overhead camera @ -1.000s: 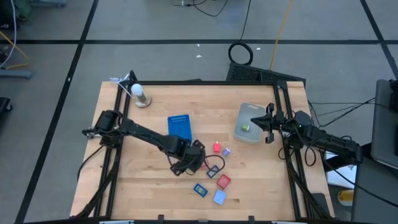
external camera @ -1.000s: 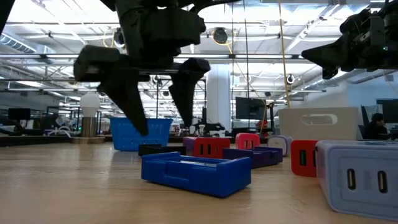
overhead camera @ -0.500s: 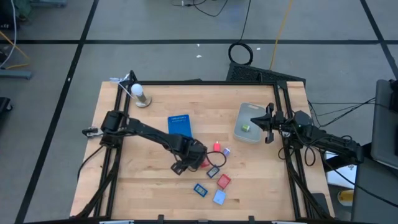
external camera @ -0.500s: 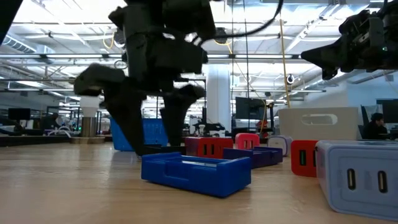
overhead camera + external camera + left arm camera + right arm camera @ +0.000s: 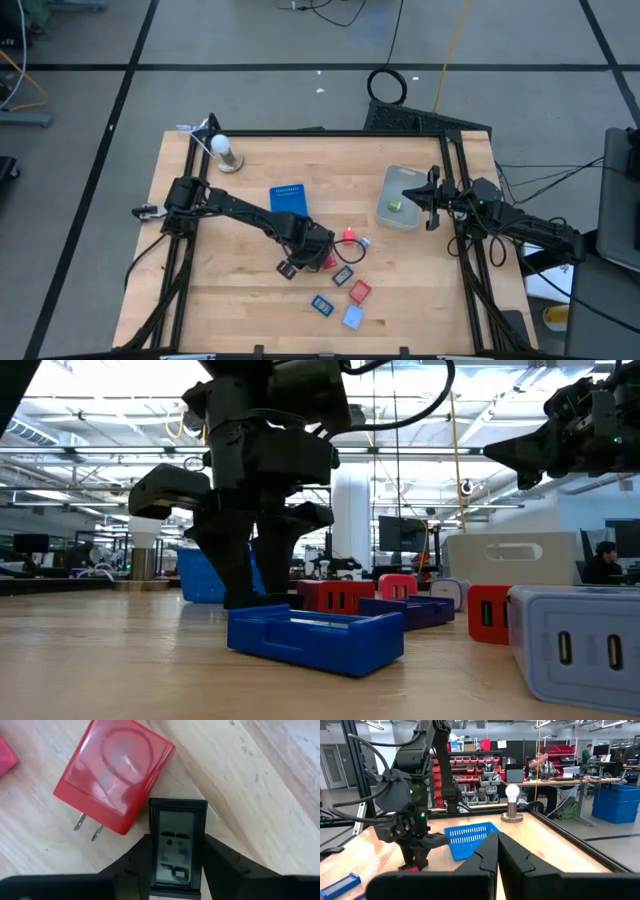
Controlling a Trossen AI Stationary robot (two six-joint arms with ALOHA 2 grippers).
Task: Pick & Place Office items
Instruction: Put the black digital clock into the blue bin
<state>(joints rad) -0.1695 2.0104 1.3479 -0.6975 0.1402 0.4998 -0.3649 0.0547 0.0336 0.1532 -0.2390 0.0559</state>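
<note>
From above, we count two arms. The left gripper [image 5: 296, 262] is down at the table's middle among the office items [image 5: 345, 275]: we make out seven pieces here, a red one at its 3 o'clock, pink and purple just past that, and a dark-framed one, a red one and two blue ones toward 4 and 5 o'clock. One blue tray [image 5: 288, 202] lies at 12 o'clock of the gripper. One grey bin [image 5: 400, 197], at the table's 3 o'clock side, holds one green piece [image 5: 396, 205], and the right gripper [image 5: 432, 200] waits at its edge.

At table height we see one blue open piece [image 5: 315, 638] in front, the left gripper [image 5: 248, 598] down behind it, and red pieces [image 5: 340, 596] beyond.

Left wrist now: the fingers [image 5: 131, 866] sit narrow, pressing both sides of one dark grey piece [image 5: 177, 845]; one red plug [image 5: 112, 776] lies touching its far end.

Right wrist: its jaws are pressed together on nothing, with one lamp [image 5: 512, 803] on the table beyond.
</note>
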